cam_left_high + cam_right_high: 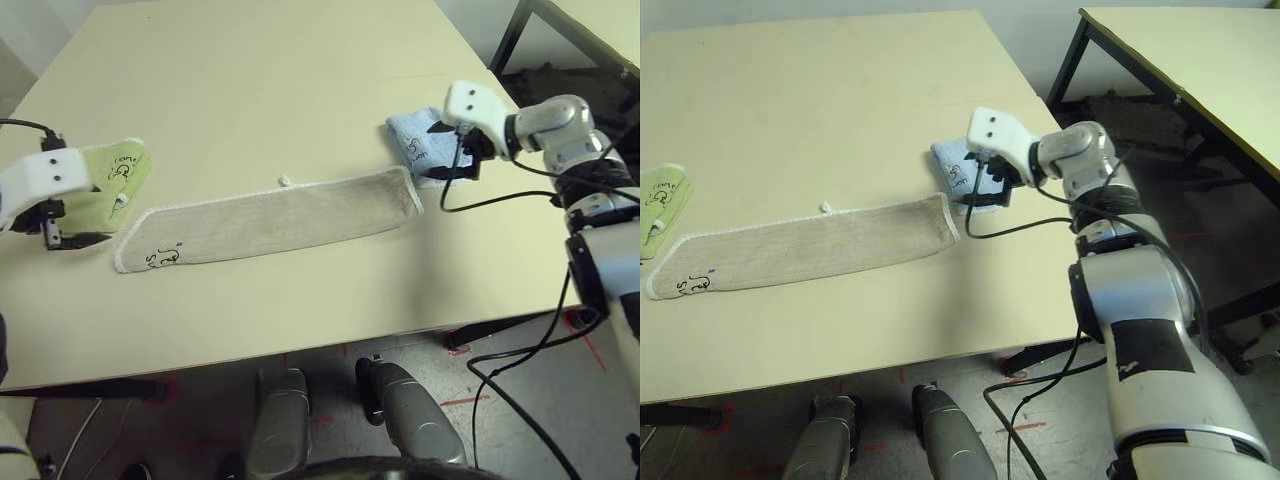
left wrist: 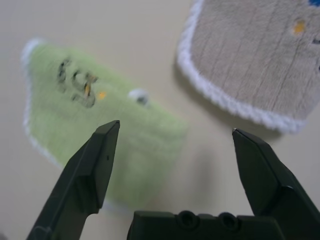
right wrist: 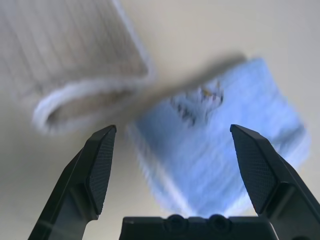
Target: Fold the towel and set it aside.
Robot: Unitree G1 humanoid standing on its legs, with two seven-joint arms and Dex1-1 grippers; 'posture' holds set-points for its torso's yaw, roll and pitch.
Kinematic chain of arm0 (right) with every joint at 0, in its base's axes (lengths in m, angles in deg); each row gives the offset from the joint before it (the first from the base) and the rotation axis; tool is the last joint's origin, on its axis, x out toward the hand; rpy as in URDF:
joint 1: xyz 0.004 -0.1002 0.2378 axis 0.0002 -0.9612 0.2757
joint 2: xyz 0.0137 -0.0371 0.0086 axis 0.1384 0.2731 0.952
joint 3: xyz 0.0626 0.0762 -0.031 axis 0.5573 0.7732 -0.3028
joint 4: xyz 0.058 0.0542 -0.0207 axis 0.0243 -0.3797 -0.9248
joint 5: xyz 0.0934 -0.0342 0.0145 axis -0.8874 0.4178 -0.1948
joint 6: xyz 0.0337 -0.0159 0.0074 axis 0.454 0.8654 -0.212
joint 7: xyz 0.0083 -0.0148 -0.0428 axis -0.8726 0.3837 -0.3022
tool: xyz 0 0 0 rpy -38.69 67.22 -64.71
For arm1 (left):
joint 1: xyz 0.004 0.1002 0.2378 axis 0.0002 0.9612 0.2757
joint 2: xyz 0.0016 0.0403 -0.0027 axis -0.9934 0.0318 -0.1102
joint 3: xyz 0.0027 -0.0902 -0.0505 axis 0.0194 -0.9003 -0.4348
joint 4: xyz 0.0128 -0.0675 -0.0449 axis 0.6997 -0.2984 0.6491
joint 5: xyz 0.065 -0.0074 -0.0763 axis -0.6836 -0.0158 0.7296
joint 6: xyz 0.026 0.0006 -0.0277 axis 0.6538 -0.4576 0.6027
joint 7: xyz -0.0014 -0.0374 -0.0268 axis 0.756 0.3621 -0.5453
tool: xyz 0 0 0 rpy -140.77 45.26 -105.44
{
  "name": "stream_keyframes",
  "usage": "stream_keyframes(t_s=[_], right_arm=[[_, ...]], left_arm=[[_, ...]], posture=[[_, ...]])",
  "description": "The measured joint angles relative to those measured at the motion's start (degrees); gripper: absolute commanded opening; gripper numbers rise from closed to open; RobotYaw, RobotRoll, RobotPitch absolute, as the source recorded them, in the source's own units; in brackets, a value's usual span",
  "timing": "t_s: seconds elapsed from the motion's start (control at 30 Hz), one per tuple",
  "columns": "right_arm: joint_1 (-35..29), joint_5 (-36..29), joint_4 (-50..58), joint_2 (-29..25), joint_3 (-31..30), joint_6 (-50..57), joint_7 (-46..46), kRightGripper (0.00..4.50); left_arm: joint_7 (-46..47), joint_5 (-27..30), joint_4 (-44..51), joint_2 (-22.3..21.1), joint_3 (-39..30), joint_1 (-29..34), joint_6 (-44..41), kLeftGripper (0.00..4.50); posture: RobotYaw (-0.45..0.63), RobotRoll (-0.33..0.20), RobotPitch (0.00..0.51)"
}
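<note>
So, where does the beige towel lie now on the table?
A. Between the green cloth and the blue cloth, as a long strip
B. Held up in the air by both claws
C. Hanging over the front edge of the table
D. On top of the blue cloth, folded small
A: the beige towel lies flat as a long strip on the table, with the green cloth at one end and the blue cloth at the other.
</note>
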Motion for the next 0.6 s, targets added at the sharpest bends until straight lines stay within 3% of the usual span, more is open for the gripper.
stream_keyframes(t_s=[0.13,0.23,0.43,0.6], right_arm=[[-18.2,-5.6,21.7,-7.7,2.6,14.9,-8.2,4.5],[-28.9,-10.1,36.9,-7.9,4.6,27.4,-7.6,4.5],[-37.4,-14.6,51.8,-4.9,9.1,35.7,1.6,4.5],[-39.0,-15.8,53.9,-2.9,9.3,36.3,7.0,4.5]], left_arm=[[-7.2,11.6,1.1,-0.8,-11.7,15.3,-4.9,4.48],[-9.6,20.0,6.4,0.5,-20.3,26.8,-11.7,4.48],[-4.3,30.6,27.5,7.8,-33.6,48.3,-24.4,4.48],[1.0,32.6,39.6,12.7,-36.1,55.8,-31.2,4.48]], posture=[[-0.05,0.0,0.219],[-0.04,0.0,0.216],[-0.03,0.0,0.213],[-0.04,0.0,0.213]])
